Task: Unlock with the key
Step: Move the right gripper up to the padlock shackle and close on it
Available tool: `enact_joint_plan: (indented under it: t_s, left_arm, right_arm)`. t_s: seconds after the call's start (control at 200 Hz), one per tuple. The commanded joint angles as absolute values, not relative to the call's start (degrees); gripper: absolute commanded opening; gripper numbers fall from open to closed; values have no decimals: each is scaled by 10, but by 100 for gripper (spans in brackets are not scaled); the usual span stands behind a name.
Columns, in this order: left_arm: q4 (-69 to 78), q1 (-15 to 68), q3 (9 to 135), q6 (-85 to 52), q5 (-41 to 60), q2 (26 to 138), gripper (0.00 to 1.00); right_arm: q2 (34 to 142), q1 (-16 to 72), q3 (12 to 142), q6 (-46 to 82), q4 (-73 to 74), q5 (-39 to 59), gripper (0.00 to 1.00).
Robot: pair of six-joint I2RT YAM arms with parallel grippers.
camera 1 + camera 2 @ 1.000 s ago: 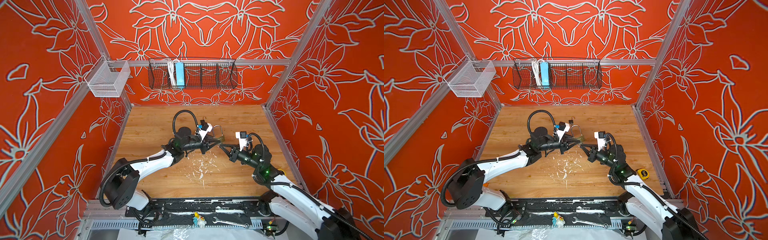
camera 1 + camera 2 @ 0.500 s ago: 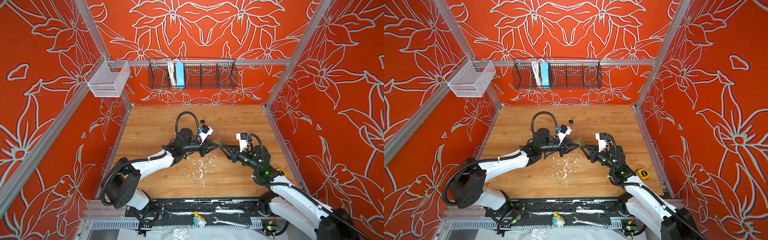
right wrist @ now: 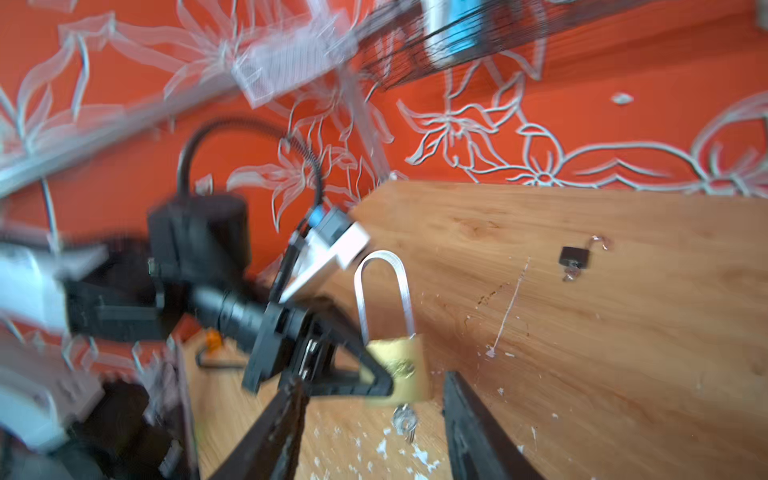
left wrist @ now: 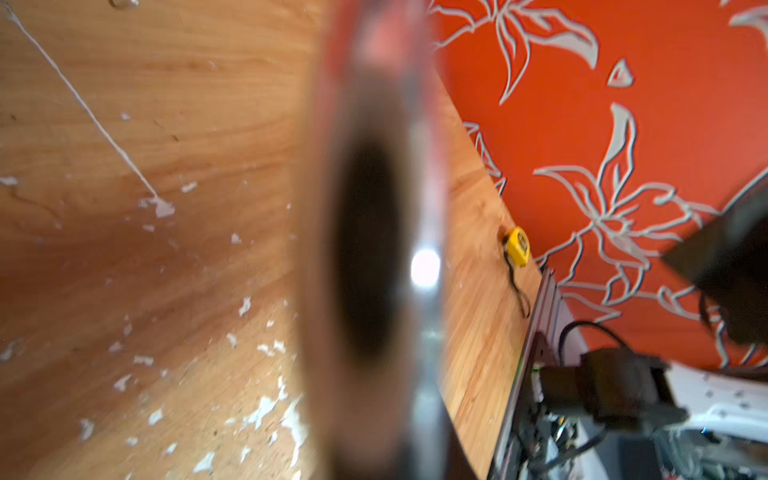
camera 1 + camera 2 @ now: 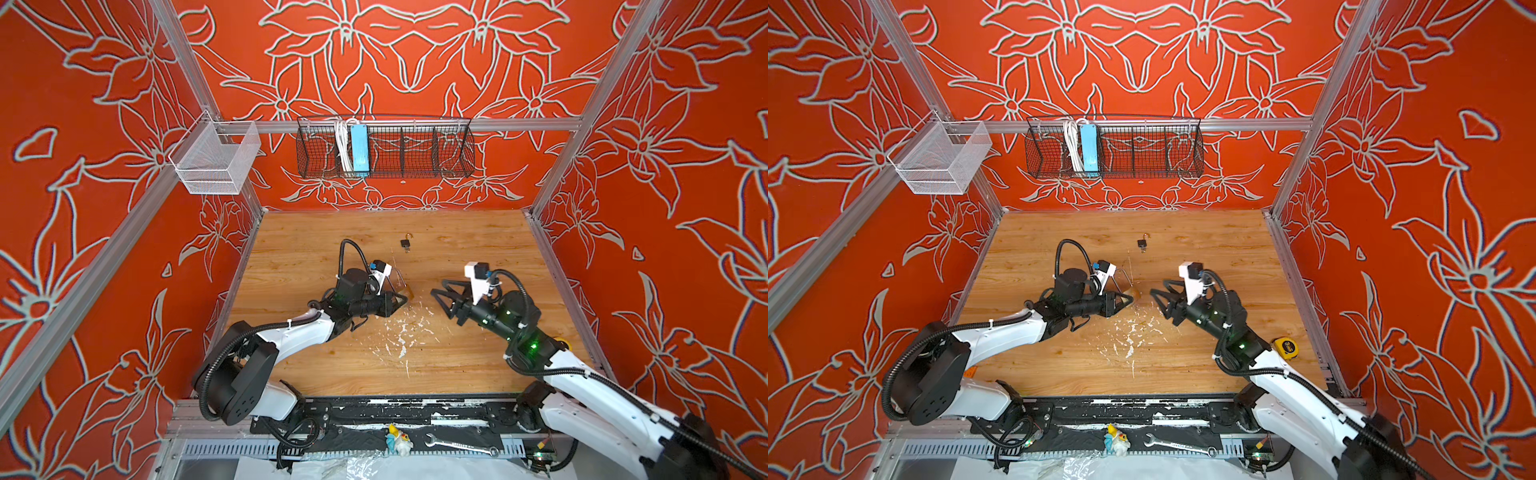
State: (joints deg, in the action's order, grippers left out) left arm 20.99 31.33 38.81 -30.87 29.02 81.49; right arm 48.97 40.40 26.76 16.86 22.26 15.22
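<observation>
One brass padlock [image 3: 399, 365], held over the bench [image 5: 457, 249].
My left hand [image 5: 401, 298] clamps its body, shackle up, the key [image 3: 405, 419] hanging from its underside; my right hand [image 5: 440, 300] stands wide just beside, touching nothing.

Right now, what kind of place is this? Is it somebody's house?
Probably a robot practice booth, not a house: a left arm and a right arm at a wooden table, flowery walls on a metal frame, a wrench in front.

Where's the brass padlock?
Near the centre of both top views, the padlock is clamped by the left gripper, key in its base; the open right gripper is to its right, apart.
</observation>
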Motion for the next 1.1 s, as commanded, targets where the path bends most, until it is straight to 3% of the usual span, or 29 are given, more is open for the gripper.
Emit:
enact_joint_plan:
  t_s: [0.0,0.225,0.295,0.455,0.686,1.091]
  left_arm:
    - [247,313,398,-350,296,802,0]
    - [285,311,377,-322,344,772,0]
    - [317,311,361,-292,385,760,0]
    - [321,316,365,-247,446,756,0]
    - [287,345,377,-209,419,758,0]
    - [287,351,368,-207,383,743,0]
  right_arm:
    - [517,484,306,40,170,19,55]
    - [582,536,318,13,179,-85,55]
    - [572,535,302,36,200,-146,59]
    - [554,525,321,37,193,-148,61]
    - [663,500,431,57,138,-142,60]
    - [713,499,436,81,134,-221,59]
